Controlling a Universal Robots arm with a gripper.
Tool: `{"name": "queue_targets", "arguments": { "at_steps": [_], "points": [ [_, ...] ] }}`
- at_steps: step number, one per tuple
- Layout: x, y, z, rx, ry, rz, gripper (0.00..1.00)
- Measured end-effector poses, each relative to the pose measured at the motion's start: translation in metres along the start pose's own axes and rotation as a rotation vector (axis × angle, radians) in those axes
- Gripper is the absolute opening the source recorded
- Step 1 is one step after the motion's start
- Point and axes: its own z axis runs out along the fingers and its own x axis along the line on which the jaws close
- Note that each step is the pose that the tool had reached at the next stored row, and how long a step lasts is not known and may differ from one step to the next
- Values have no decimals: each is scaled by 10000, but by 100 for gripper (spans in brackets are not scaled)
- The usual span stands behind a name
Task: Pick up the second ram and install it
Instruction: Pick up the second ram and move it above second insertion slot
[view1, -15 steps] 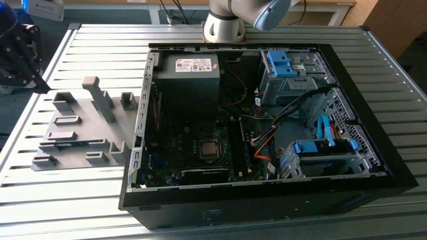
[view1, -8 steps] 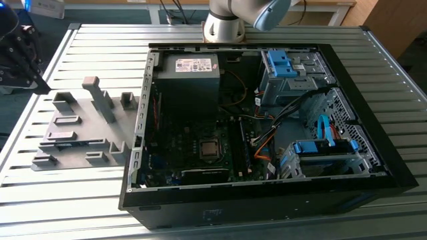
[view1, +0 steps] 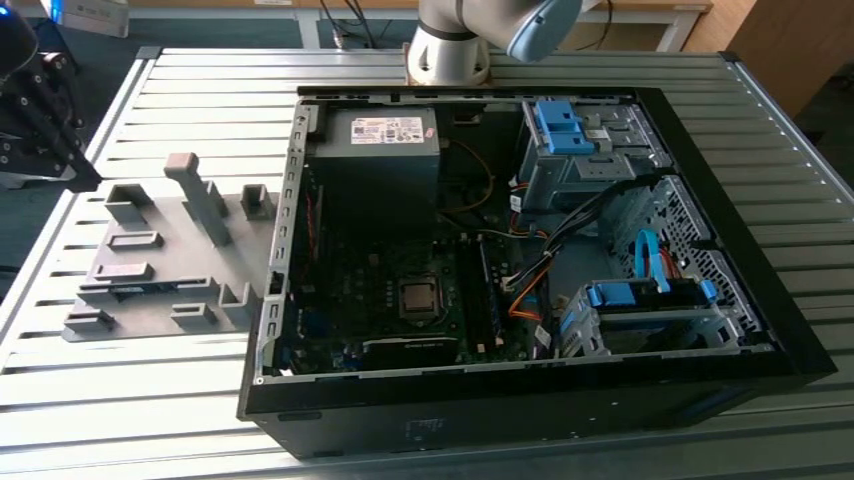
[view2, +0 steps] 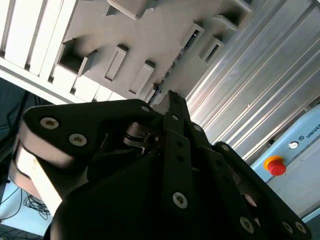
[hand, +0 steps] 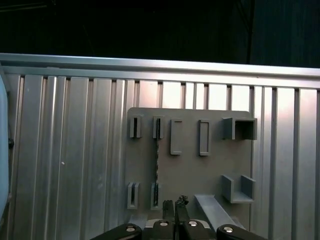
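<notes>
nothing is picked up yet: the thin dark green second ram (hand: 156, 165) stands edgewise in the grey slotted fixture plate (hand: 190, 170) (on the ribbed metal worktop (hand: 75, 150)); the black hand (hand: 175, 204) hovers near it, pressed together, empty.

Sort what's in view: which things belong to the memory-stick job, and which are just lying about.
For the job: gripper; memory stick standing on edge in the grey holder; open computer case; motherboard.
Just lying about: power supply; blue drive clips; cables; red button; slatted table.
</notes>
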Motion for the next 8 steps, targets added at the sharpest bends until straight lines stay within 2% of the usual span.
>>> {"name": "queue_targets", "arguments": {
  "at_steps": [1,2,3,8],
  "points": [
    [0,0,0,0,0,0,16],
    [0,0,0,0,0,0,16],
    [0,0,2,0,-1,2,24],
    [-1,-1,27,8,-5,295,24]
  ]
}}
